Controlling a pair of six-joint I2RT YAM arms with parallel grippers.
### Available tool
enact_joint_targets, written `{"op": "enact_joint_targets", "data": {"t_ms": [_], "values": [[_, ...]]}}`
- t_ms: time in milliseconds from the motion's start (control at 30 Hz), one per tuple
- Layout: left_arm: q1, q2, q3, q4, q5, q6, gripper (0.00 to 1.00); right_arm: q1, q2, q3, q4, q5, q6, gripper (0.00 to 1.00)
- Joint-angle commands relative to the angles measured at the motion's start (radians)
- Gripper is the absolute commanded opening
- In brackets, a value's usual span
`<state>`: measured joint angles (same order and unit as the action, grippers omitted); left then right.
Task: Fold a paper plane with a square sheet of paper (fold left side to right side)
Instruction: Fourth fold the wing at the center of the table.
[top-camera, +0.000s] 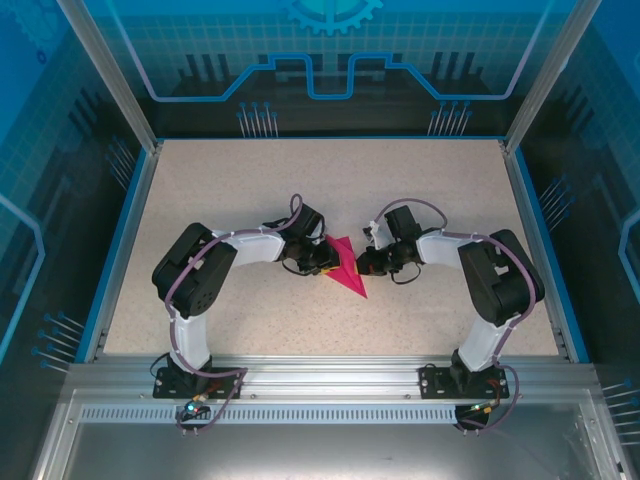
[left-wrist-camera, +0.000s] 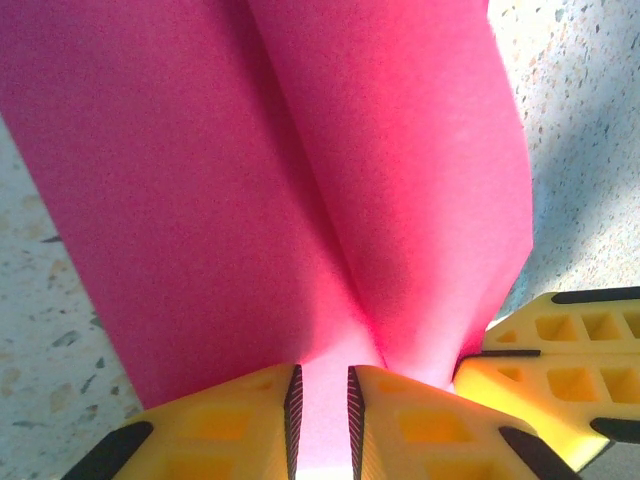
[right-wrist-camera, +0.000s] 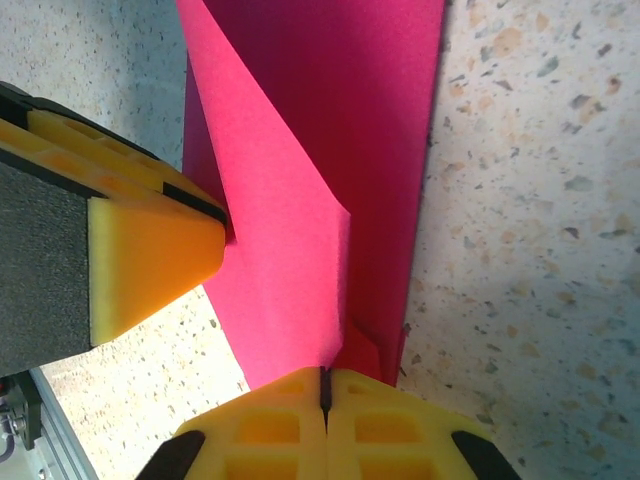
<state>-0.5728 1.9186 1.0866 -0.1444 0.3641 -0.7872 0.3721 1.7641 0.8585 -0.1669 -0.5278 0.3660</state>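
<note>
Rests the narrowly parted left gripper on the paper plane. Clamps a flap edge in the fully closed right gripper. Lies mid-table between both, long axis diagonal, tip pointing toward the near right.
</note>
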Motion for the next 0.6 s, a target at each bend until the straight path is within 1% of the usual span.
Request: {"op": "enact_joint_targets", "data": {"t_ms": [0,300,567], "values": [[-0.006,0.011,0.015,-0.02,0.018,0.003,0.24,-0.022,0.024,0.016,-0.036,0.016,-0.002,0.05],[-0.008,0.013,0.016,-0.021,0.017,0.005,0.24,-0.025,0.011,0.015,-0.021,-0.022,-0.003,0.05],[-0.008,0.013,0.019,-0.025,0.018,0.008,0.24,-0.044,0.018,0.045,-0.043,-0.016,-0.015,0.06]]}}
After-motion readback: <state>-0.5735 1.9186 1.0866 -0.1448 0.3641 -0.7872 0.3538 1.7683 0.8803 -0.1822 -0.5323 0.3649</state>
